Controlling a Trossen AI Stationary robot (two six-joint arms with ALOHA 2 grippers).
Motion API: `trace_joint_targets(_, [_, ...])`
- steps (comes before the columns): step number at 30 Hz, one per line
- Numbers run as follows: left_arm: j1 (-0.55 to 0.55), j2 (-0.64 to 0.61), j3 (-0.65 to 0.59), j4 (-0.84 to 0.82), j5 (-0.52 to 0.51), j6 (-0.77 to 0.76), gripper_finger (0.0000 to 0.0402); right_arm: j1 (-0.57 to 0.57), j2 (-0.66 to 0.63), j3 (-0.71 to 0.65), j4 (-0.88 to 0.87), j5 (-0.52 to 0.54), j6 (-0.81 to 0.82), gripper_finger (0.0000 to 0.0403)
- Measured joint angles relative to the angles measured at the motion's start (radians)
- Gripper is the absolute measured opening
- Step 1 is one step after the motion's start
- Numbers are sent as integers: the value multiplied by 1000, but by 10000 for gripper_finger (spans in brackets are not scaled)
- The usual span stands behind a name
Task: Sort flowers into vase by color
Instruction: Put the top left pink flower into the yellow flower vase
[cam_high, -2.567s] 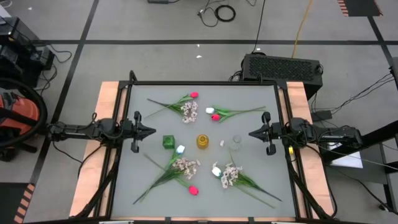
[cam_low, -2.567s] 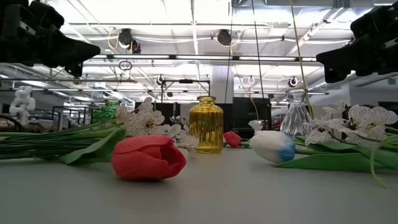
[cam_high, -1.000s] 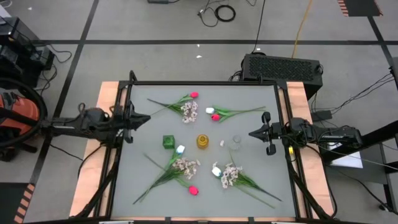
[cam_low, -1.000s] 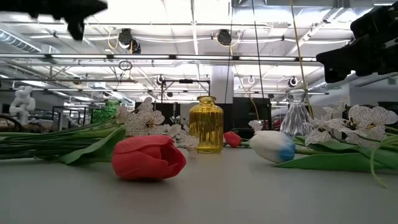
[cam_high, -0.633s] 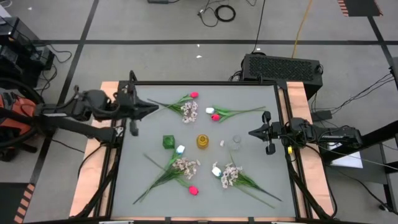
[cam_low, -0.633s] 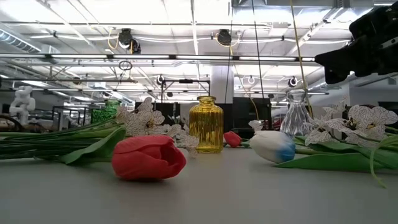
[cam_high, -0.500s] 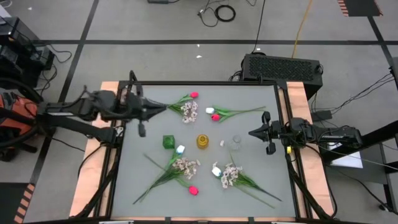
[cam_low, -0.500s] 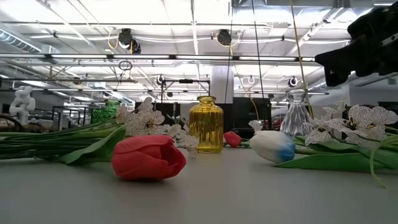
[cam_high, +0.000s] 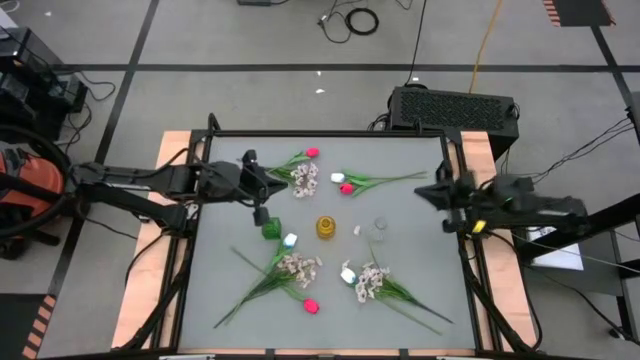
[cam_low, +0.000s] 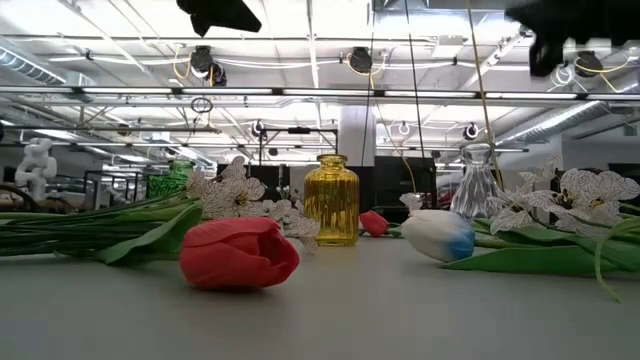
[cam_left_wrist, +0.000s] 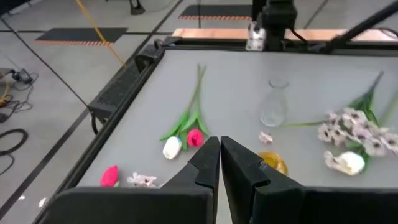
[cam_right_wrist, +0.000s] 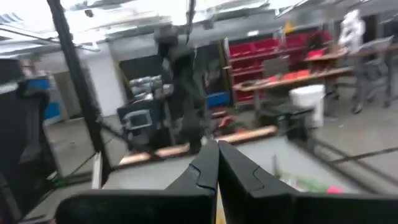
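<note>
Amber vase (cam_high: 326, 228): we take this ribbed yellow glass bottle, upright near the middle of the grey table (cam_high: 420, 270), as our landmark; in the low view (cam_low: 331, 200) it stands straight.
Green vase (cam_high: 270, 228): we see it to the left of the amber vase, well apart from it.
Clear vase (cam_high: 380, 229): we see it to the right of the amber vase, near it; the left wrist view shows it upright (cam_left_wrist: 273, 109).
Far flowers: a pink-red tulip (cam_high: 313, 153) and a spray of pale blossoms (cam_high: 304, 178) lie beyond the amber vase toward its left; a second pink-red tulip (cam_high: 346, 187) with a white tulip (cam_high: 337, 178) just beside it lies beyond the vase, its stem running right.
Near flowers: a white tulip (cam_high: 290, 240) lies just left of the amber vase on the near side; a blossom spray (cam_high: 298, 266), a pink-red tulip (cam_high: 310, 306), another white tulip (cam_high: 348, 274) and a blossom spray (cam_high: 368, 283) lie nearer than the vase, all flat on the table.
Left gripper (cam_high: 268, 180): we find it above the table, beyond and left of the amber vase, over the far blossom spray's stems; its fingers are pressed together and we see nothing between them (cam_left_wrist: 217, 163).
Right gripper (cam_high: 428, 193): we find it well right of the amber vase at the table's right edge, fingers closed on nothing (cam_right_wrist: 214, 163).
</note>
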Motion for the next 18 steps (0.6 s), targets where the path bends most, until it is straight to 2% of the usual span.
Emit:
trace_joint_targets(5, [23,1,0,-5,0,-12,25,0,225,373,-251,133,-74,0])
trace_joint_targets(8, [30,1,0,-14,0,-27,25,0,356,517,-376,176,-111,0])
trace_joint_targets(12, [29,1,0,-47,0,-53,25,3,475,549,-402,166,-121,0])
trace_joint_targets(18, [29,0,-23,-108,-1,-103,25,31,604,470,-402,172,-68,0])
